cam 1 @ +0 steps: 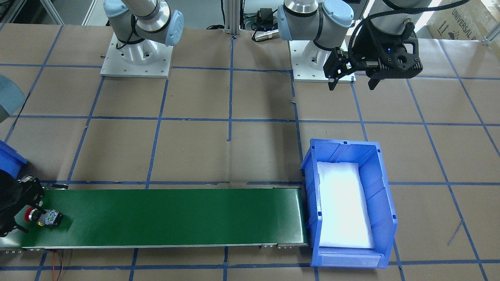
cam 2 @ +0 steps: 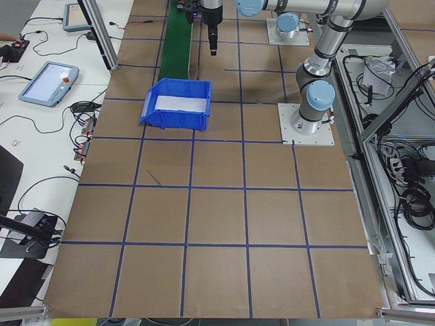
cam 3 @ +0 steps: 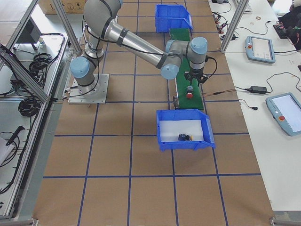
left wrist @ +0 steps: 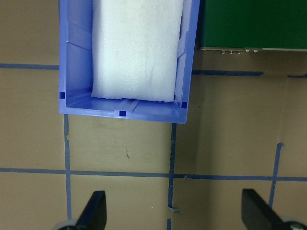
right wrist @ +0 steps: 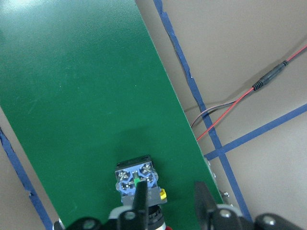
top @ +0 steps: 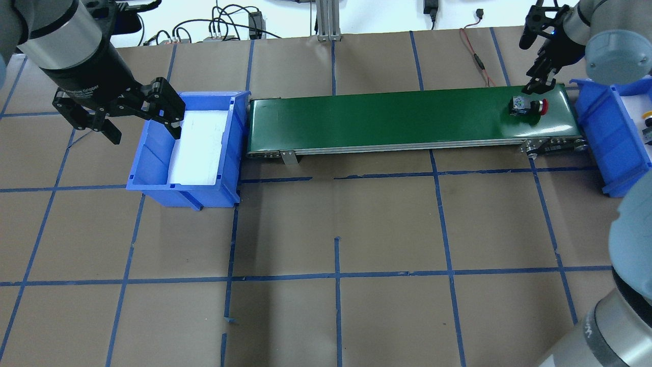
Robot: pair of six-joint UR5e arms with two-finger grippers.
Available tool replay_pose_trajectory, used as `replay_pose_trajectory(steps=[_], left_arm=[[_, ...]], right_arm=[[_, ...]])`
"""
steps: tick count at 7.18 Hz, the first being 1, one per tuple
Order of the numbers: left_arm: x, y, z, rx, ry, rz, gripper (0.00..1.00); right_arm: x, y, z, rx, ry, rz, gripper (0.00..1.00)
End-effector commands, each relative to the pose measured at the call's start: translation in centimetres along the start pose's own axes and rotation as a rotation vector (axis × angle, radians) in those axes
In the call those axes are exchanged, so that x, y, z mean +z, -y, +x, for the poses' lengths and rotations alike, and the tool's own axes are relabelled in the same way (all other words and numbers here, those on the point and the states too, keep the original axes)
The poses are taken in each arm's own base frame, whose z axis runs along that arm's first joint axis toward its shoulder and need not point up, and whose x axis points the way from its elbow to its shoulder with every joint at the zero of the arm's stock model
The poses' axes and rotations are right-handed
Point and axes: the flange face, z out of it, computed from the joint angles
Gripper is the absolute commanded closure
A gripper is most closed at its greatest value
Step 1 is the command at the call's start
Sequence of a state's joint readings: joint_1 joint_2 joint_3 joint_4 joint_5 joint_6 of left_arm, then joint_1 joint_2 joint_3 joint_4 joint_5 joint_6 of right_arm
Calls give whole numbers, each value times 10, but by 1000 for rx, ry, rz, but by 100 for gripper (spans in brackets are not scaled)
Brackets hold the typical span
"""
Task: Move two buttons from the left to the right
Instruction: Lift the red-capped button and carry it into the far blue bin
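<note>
Blocky red-capped button (top: pixel 530 106) on matte green belt (top: pixel 382 120), right gripper (right wrist: pixel 170 190) parted over it (empty), left gripper (left wrist: pixel 172 203) spread wide.

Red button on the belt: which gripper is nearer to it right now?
Right. The right gripper hovers just above the red button; the left gripper is past the other end of the belt, near the bin.
</note>
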State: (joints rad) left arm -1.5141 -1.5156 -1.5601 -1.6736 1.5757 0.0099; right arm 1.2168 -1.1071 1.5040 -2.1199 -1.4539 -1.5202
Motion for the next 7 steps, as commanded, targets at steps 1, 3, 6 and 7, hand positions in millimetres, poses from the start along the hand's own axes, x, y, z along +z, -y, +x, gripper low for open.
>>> replay_pose_trajectory(steps=[1,3,6,7], left_arm=[[0,0,0,-1,1,0,0],[0,0,0,-1,0,0,0],[0,0,0,1,1,0,0],[0,0,0,1,1,0,0]], right_arm=[[24,-44,12,-8,29,11,0],[36,-50,11,-5,46,6,0],[39,-50,10,-2,52,10,0],[40,-51,10,-2,54,9,0]])
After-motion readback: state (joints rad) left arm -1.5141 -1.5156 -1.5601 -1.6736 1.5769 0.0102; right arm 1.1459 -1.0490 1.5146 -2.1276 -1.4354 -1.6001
